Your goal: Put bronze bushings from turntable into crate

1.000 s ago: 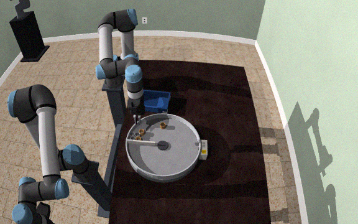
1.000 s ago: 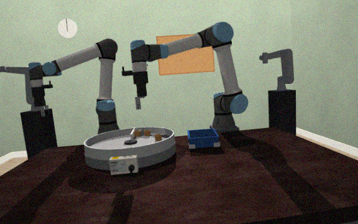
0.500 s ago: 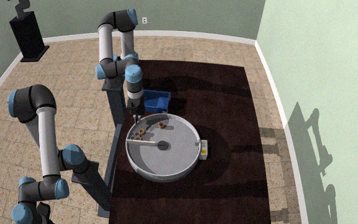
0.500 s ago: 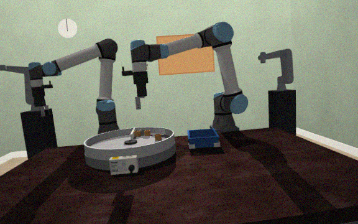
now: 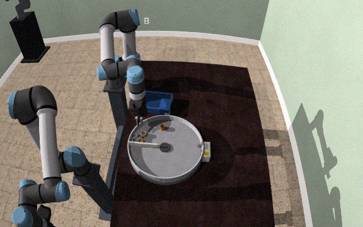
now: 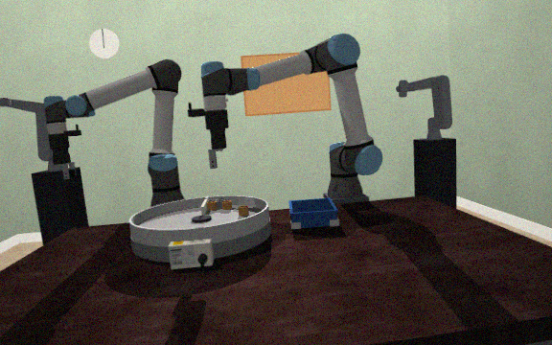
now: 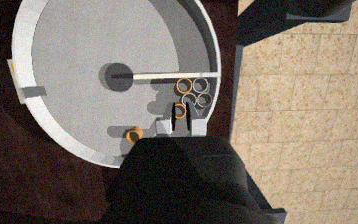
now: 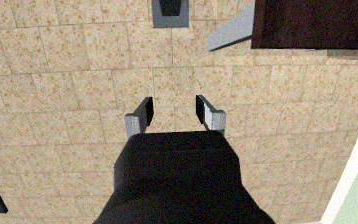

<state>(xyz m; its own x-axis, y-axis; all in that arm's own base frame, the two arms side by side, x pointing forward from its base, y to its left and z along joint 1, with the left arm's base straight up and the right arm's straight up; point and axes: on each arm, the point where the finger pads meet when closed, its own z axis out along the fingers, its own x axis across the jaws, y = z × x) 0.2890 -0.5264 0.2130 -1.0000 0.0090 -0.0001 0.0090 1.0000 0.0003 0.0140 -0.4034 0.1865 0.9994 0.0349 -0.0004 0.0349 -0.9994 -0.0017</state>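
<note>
Three bronze bushings stand on the grey turntable (image 5: pixel 175 161) (image 6: pixel 228 241) (image 7: pixel 100 30). One bronze bushing (image 5: pixel 162 128) (image 6: pixel 243 211) (image 7: pixel 128 134) is apart. Another bronze bushing (image 5: pixel 144 134) (image 6: pixel 227 205) is nearer the outer wall, and a third bronze bushing (image 5: pixel 140 140) (image 7: pixel 177 85) is by the bar. Three steel bushings cluster there, one steel bushing (image 7: pixel 207 84) beside the third bronze one. My left gripper (image 5: pixel 140 122) (image 6: pixel 213 163) (image 7: pixel 180 110) is partly open and empty, high above the second bronze bushing. My right gripper (image 6: pixel 66 173) (image 8: pixel 174 104) is wide open and empty. The blue crate (image 5: pixel 158 111) (image 6: pixel 312 219) looks level.
A pale bar (image 5: pixel 148 145) (image 7: pixel 165 76) runs from the turntable's hub to its raised wall. White corner guides (image 6: pixel 296 225) (image 6: pixel 334 222) stand at the crate's corners. A control box (image 5: pixel 207 152) (image 6: pixel 191 254) sits against the turntable. My right gripper is over the floor beyond the table.
</note>
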